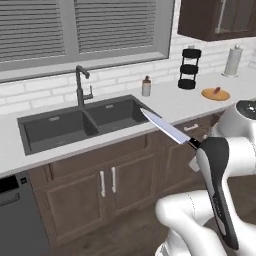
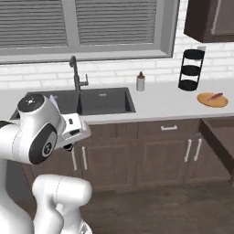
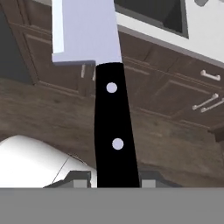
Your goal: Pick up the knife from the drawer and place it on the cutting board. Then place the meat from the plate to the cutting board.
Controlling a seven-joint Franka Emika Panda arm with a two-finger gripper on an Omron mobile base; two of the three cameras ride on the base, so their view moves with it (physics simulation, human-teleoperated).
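The gripper (image 3: 114, 179) is clamped on the black handle of the knife (image 3: 114, 127), which runs up the middle of the hand view with two pale rivets showing and the broad silver blade filling the top centre. In the left base view the knife (image 1: 167, 129) sits right of centre, its blade slanting up and to the left so that the point lies over the front right corner of the sink (image 1: 75, 122), while the handle end disappears behind the white arm at the right edge.

The plate (image 2: 212, 99) lies on the pale counter (image 2: 160, 101) at the right of the right base view, with the meat (image 2: 215, 96) resting on it as a short red strip. The same plate (image 1: 216, 94) appears in the upper right of the left base view, near a black tiered stand (image 1: 189, 69). The drawer (image 2: 220, 137) stands pulled out at the right edge of the right base view, below the counter.
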